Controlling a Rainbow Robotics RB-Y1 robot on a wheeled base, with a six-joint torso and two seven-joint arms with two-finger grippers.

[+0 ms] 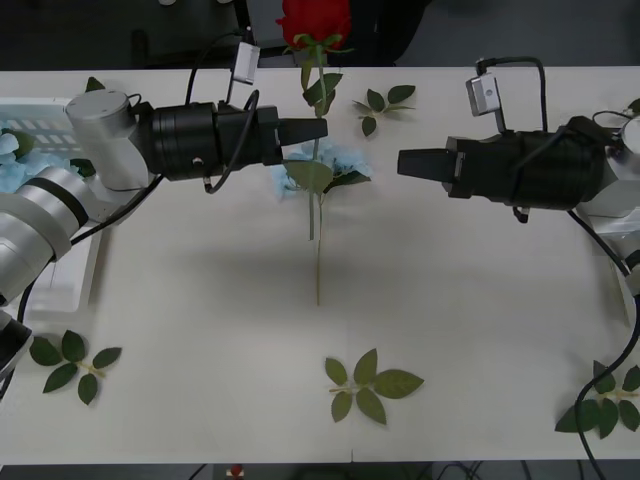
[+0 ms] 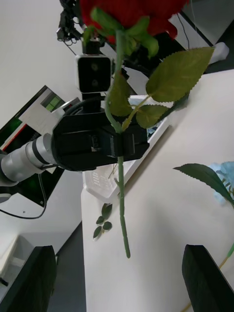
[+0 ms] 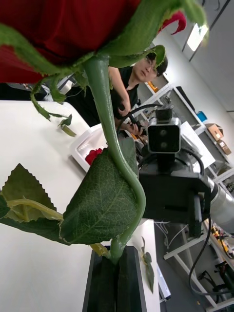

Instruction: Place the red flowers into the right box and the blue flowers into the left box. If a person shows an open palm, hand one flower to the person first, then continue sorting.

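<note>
From the front, we see the left gripper (image 1: pixel 320 130) clamped on the thin green stem of a deep-red artificial rose (image 1: pixel 314 20), lifted clear for carrying. The right wrist camera shows the right gripper (image 2: pixel 117 278) spread wide, empty, facing it. The left wrist confirms the pinch.

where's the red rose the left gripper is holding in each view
Front view: red rose at top centre, its stem running down into the left gripper.
Right wrist view: bloom at the top edge, stem clamped in the left gripper opposite.
Left wrist view: bloom across the top, very close.
Shared landmark: the rose's serrated leaf.
</note>
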